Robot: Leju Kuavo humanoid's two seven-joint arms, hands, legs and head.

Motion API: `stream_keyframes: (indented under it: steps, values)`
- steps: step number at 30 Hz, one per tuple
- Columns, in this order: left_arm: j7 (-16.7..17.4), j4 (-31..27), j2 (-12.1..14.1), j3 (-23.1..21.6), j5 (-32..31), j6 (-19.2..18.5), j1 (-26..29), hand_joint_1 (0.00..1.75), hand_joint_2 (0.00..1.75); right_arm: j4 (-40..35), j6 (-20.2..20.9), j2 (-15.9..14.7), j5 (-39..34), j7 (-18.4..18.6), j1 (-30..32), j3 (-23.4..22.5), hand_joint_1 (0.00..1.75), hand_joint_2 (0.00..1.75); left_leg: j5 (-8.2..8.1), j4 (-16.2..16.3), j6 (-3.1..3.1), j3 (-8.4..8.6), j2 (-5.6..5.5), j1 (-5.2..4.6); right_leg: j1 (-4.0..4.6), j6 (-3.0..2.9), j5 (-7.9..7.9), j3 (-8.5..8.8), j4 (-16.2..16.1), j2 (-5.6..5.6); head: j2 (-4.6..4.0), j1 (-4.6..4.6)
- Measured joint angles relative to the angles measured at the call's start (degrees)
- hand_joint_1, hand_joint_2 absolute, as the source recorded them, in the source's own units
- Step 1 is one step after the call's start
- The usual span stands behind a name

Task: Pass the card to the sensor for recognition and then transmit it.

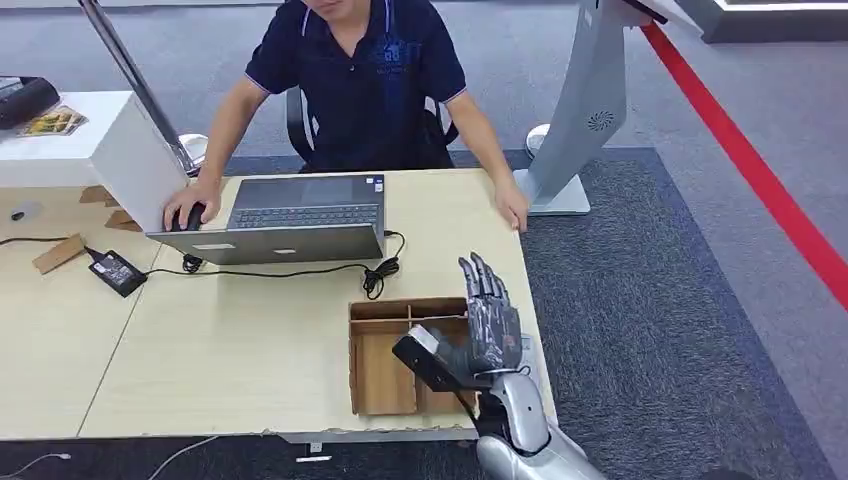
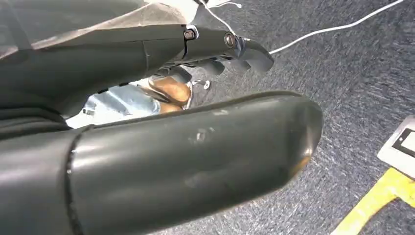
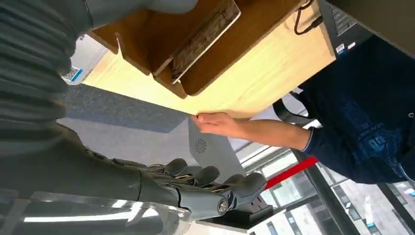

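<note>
My right hand (image 1: 487,318) stands upright over the right side of the wooden tray (image 1: 380,375), fingers straight and apart, thumb (image 1: 430,362) sticking out to the left. I see nothing between the fingers (image 3: 210,178). The right wrist view shows the tray (image 3: 147,34) with its dividers beyond the hand. A pale patch with a blue mark (image 3: 76,73) lies beside the thumb; I cannot tell if it is the card. My left hand (image 2: 195,147) hangs over the carpet, its fingers (image 2: 230,51) loosely extended and holding nothing.
A person sits across the table (image 1: 220,350) at a laptop (image 1: 300,215), one hand on a mouse (image 1: 188,215), the other (image 1: 515,208) on the table's right edge. A black adapter (image 1: 118,272) and cable lie left. A white box (image 1: 100,150) and a grey stand (image 1: 580,120) are behind.
</note>
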Motion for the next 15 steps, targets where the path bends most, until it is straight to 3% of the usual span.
stream_keyframes:
  steps: [14,15]
  values:
    - [-0.07,0.00,0.00,-0.02,-0.24,0.00,0.00,0.00,0.00,1.92,0.00,0.52,-0.07,-0.57,-0.58,0.07,0.00,1.75,0.00,0.00,0.00,0.00,0.00,0.00,0.00,0.00,0.00,0.00,0.00,0.00,0.00,0.00]
    - [-0.07,0.00,0.02,-0.02,-0.24,0.00,0.01,0.00,0.00,1.94,-0.02,0.50,-0.15,-0.57,-0.58,0.07,0.07,1.75,0.00,0.00,0.00,0.00,0.00,0.00,0.00,0.00,0.00,0.00,0.00,0.00,0.00,0.00]
